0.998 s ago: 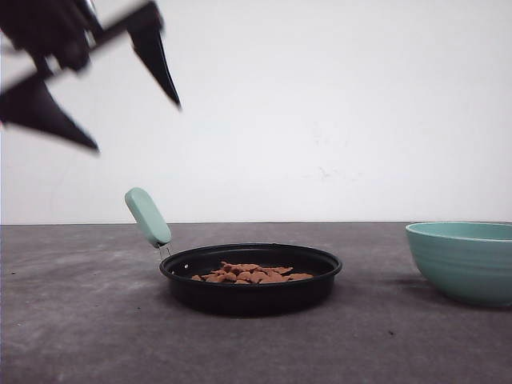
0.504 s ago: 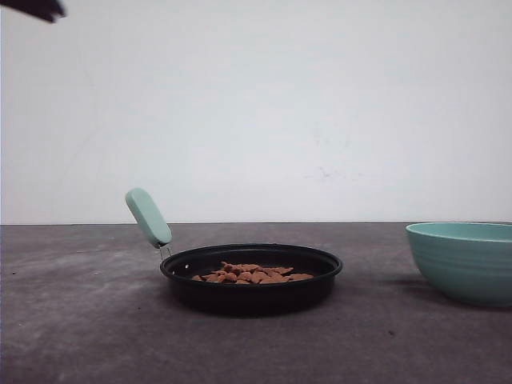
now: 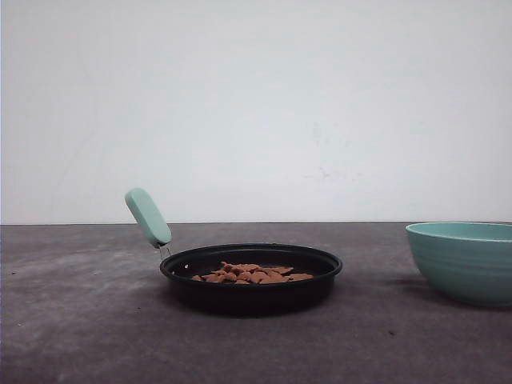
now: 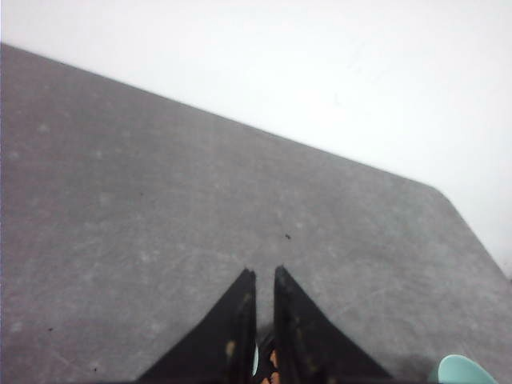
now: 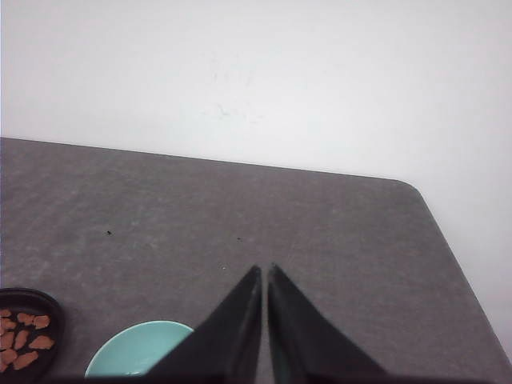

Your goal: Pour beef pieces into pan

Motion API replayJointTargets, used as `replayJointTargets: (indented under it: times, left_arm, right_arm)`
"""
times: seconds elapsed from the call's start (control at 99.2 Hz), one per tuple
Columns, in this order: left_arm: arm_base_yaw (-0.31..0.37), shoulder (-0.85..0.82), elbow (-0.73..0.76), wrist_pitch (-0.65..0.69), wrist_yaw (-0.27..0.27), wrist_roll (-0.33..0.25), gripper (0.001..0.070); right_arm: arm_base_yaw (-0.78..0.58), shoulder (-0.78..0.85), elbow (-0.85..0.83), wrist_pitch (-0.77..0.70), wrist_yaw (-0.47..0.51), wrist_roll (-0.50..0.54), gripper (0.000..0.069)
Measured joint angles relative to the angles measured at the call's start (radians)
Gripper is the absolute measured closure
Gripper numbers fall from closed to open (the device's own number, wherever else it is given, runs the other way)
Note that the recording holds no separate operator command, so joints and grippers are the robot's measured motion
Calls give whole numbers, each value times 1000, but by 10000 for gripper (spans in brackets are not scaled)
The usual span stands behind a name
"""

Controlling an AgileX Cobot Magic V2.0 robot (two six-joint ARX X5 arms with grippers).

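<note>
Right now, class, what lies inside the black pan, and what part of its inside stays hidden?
Inside the pan lie the beef pieces, a low reddish-brown heap on its floor. The near rim covers the floor in front of them, so anything lying there cannot be seen.

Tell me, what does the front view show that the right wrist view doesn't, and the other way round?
Front view: the mint-green handle rising at the left of the pan, and the ribbed outside of the teal bowl seen side-on.

Right wrist view: the right arm's black jaws, closed together, a look down into the bowl, and the rounded far corner of the table.

Both: the black pan, the beef pieces lying in it, the bowl beside it, the grey table and the white wall behind.
</note>
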Motion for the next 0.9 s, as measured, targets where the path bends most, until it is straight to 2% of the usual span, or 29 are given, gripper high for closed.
replayJointTargets:
  times: [0.464, 0.625, 0.777, 0.898]
  left_arm:
    - [0, -9, 0, 8, 0, 0, 696]
    - [0, -9, 0, 8, 0, 0, 696]
    - [0, -9, 0, 8, 0, 0, 696]
    - [0, -9, 0, 8, 0, 0, 696]
  right_arm:
    - [-4, 0, 0, -32, 17, -2, 681]
    - [-81, -28, -23, -97, 18, -3, 681]
    - [-198, -63, -136, 13, 2, -3, 681]
    - [-243, -135, -304, 178, -6, -3, 681]
